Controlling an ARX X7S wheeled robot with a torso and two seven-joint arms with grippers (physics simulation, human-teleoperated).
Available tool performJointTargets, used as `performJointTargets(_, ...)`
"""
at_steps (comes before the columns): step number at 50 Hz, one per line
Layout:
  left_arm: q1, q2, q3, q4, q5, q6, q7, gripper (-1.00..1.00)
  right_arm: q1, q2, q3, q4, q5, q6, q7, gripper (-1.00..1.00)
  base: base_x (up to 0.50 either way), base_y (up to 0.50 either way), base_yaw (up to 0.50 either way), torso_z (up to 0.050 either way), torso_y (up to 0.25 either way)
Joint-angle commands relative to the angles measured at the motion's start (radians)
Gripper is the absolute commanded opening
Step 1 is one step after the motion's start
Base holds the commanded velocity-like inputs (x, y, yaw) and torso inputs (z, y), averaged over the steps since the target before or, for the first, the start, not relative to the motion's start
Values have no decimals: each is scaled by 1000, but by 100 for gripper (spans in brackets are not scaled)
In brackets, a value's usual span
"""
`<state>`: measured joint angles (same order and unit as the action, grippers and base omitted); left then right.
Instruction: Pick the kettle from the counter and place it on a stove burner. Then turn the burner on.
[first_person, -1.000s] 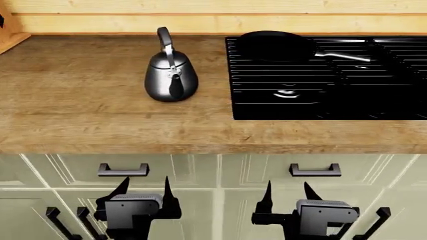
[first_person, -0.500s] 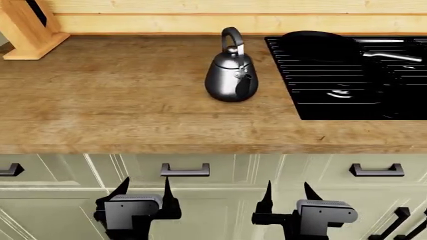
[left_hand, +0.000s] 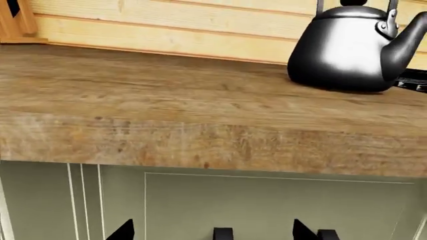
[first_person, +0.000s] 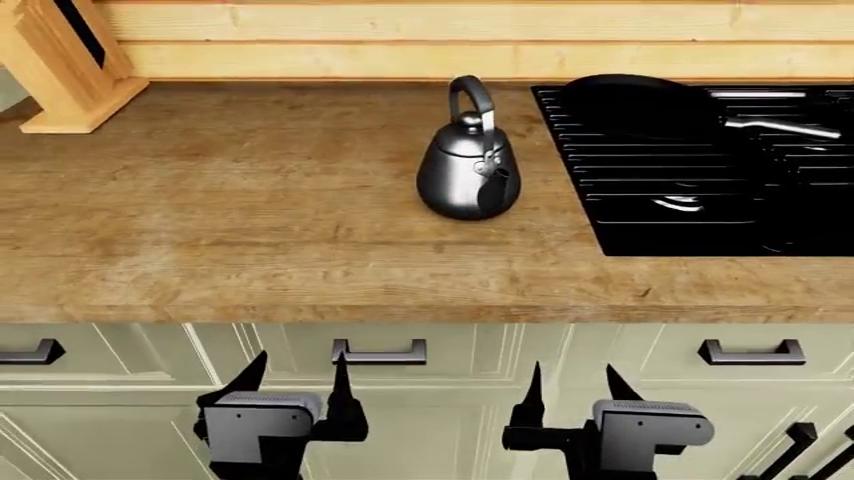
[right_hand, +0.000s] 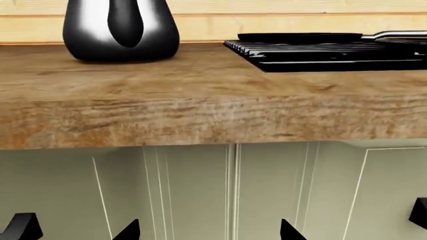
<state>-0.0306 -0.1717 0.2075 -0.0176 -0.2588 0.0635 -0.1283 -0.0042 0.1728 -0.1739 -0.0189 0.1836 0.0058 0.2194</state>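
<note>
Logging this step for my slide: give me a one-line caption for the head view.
Kettle upright on the counter beside the cooktop; both open grippers, left and right, low by the cabinets.

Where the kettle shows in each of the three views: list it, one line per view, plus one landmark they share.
Head view: the kettle stands mid-frame on the counter, just left of the black cooktop.
Left wrist view: kettle at upper right, handle cropped by the frame edge.
Right wrist view: kettle at upper left, top cropped.
Shared landmark: the counter's wooden front edge, seen in all three views.
</note>
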Motion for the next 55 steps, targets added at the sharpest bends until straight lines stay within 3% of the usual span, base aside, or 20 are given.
performJointTargets(1,1,-8,11,3,-9,6,5,100,1,6,-7,0,6,0,5,100,0,0,0,50,0)
performJointTargets(25,3,-12,16,5,-14,29,-17,100,-3,21,-21,-11,37,-6,-5,100,0,0,0,50,0)
performJointTargets(28,45,-30,-1,157,-48,2,-41,100,-25,34,13,-150,115,77,15,100,0,0,0,0,0)
performJointTargets(32,91,-91,-14,446,-25,-196,-165,100,-67,135,25,-508,222,299,50,100,0,0,0,0,0)
performJointTargets(40,106,-207,-122,883,-193,-561,-294,100,33,234,123,-814,444,643,177,100,0,0,0,0,0)
performJointTargets(46,36,-262,-251,976,-325,-684,-358,100,181,290,159,-901,579,835,265,100,0,0,0,0,0)
performJointTargets(48,-11,-302,-260,993,-350,-751,-377,100,274,280,203,-875,705,909,302,100,0,0,0,0,0)
performJointTargets(55,-81,-349,-307,1006,-429,-865,-431,100,398,253,186,-844,779,983,360,100,0,0,0,0,0)
